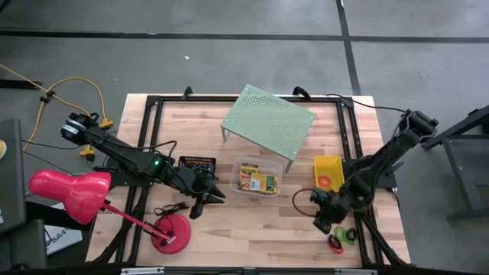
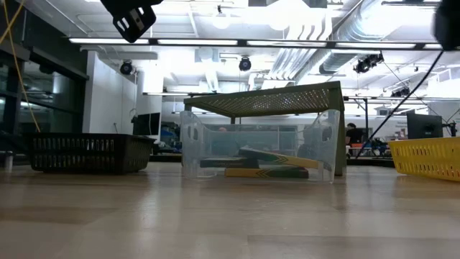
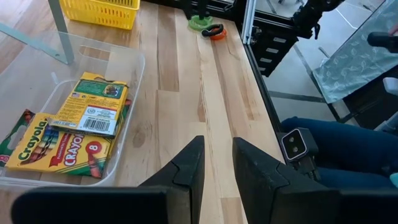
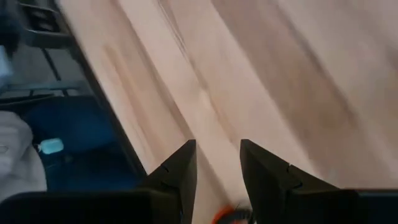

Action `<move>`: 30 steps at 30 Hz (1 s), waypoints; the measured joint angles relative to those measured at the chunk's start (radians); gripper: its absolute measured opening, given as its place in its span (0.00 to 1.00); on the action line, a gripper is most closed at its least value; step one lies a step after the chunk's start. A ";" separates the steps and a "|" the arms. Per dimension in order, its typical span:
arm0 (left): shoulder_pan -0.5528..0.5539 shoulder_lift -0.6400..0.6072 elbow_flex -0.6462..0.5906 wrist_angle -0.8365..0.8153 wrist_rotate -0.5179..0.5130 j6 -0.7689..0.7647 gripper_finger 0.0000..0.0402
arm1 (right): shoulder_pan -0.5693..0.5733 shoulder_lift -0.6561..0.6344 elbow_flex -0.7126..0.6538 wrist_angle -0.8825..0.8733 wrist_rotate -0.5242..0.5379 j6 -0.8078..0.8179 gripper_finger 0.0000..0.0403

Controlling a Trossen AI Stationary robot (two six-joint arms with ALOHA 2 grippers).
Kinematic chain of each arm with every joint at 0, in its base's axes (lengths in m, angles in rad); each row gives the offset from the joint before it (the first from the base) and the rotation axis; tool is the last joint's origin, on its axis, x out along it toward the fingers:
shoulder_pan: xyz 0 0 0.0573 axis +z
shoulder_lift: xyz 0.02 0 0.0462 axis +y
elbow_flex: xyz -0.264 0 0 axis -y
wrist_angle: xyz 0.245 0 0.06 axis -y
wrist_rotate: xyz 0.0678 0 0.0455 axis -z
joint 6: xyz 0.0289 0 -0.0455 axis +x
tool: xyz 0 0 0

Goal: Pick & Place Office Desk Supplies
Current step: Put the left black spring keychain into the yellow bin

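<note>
Crayon boxes [image 3: 74, 127] in the clear tub [image 3: 134, 68], labels legible from the left wrist; both grippers' jaws slightly parted, empty.

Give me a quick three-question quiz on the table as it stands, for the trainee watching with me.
1. True or false: the clear tub holds crayon boxes.
2. Which container stands nearest the right gripper: A) black mesh tray, B) yellow basket, C) clear tub?
3. What lies on the table by the right gripper, at the near edge?

Key:
1. True.
2. B.
3. Small rings, green and red; both grippers are empty, fingers apart, and the left gripper is left of the tub.
</note>
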 joint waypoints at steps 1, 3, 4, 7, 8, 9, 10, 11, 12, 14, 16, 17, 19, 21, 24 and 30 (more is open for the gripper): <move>0.000 0.000 0.000 0.000 0.000 0.000 0.19 | 0.019 0.016 0.000 0.002 -0.012 0.056 0.27; 0.000 0.000 0.000 0.000 0.000 0.000 0.19 | 0.055 0.043 0.000 0.019 -0.041 0.169 0.27; 0.000 0.000 0.000 0.000 0.000 0.000 0.19 | 0.075 0.053 0.000 0.029 -0.055 0.226 0.27; 0.000 0.000 0.000 0.000 0.000 0.000 0.19 | 0.136 0.073 0.000 0.062 -0.068 0.371 0.27; 0.000 0.000 0.000 0.000 0.000 0.000 0.19 | 0.153 0.079 0.000 0.084 -0.068 0.411 0.27; 0.000 0.000 0.000 0.000 0.000 0.000 0.19 | 0.166 0.084 0.000 0.103 -0.068 0.450 0.27; 0.000 0.000 0.000 0.000 0.000 0.000 0.19 | 0.178 0.089 0.000 0.117 -0.067 0.488 0.27; 0.000 0.000 0.000 0.000 0.000 0.000 0.19 | 0.189 0.093 0.000 0.128 -0.065 0.523 0.27; 0.000 0.000 0.000 0.000 0.000 0.000 0.19 | 0.198 0.097 0.000 0.144 -0.065 0.551 0.27; 0.000 0.000 0.000 0.000 0.000 0.000 0.19 | 0.207 0.103 0.000 0.176 -0.067 0.584 0.27; 0.000 0.000 0.000 0.000 0.000 0.000 0.19 | 0.211 0.105 0.000 0.194 -0.069 0.605 0.27; 0.000 0.000 0.000 0.000 0.000 0.000 0.19 | 0.210 0.105 0.000 0.208 -0.072 0.611 0.27; 0.000 0.000 0.000 0.000 0.000 0.000 0.19 | 0.208 0.105 0.000 0.239 -0.079 0.612 0.27; 0.000 0.000 0.000 0.000 0.000 0.000 0.19 | 0.203 0.100 0.000 0.250 -0.097 0.615 0.27; 0.000 0.000 0.000 0.000 0.000 0.000 0.19 | 0.187 0.085 0.000 0.260 -0.118 0.615 0.27; 0.000 0.000 0.000 0.000 0.000 0.000 0.19 | 0.152 0.067 0.052 0.222 -0.127 0.634 0.25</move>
